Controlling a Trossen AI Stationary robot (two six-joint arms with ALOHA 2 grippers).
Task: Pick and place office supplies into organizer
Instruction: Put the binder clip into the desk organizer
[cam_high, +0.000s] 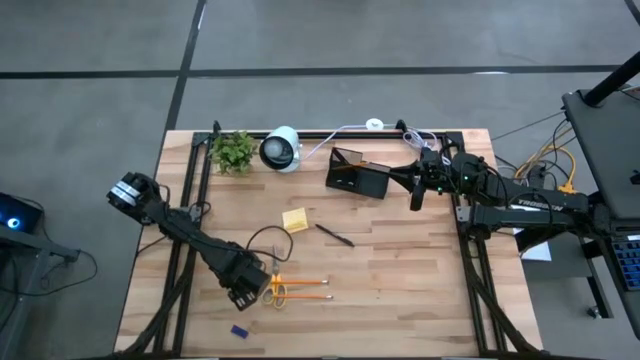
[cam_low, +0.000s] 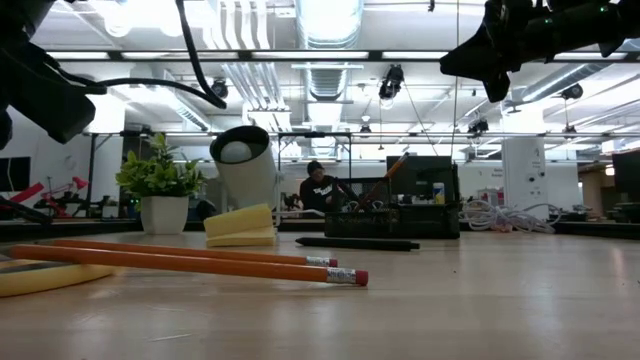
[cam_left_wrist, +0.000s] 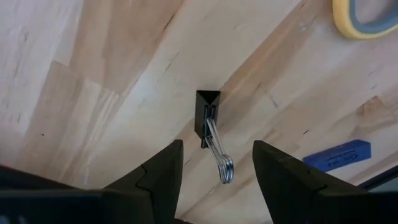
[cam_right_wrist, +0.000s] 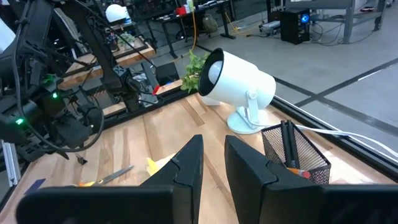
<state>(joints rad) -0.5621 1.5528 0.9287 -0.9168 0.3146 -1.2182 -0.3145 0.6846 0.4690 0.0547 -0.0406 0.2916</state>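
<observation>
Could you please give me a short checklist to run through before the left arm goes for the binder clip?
1. Left gripper fingers open: ok.
2. Small black binder clip with wire handles lying between the fingers' line, apart from them: ok.
3. Nothing crowding the clip; the flat blue piece and yellow-handled scissors lie apart: ok.
4. Black mesh organizer free to receive; the right gripper hangs beside it: not ok.
5. Right gripper empty, fingers nearly together: ok.
6. Which organizer compartment has room: cannot tell.
</observation>
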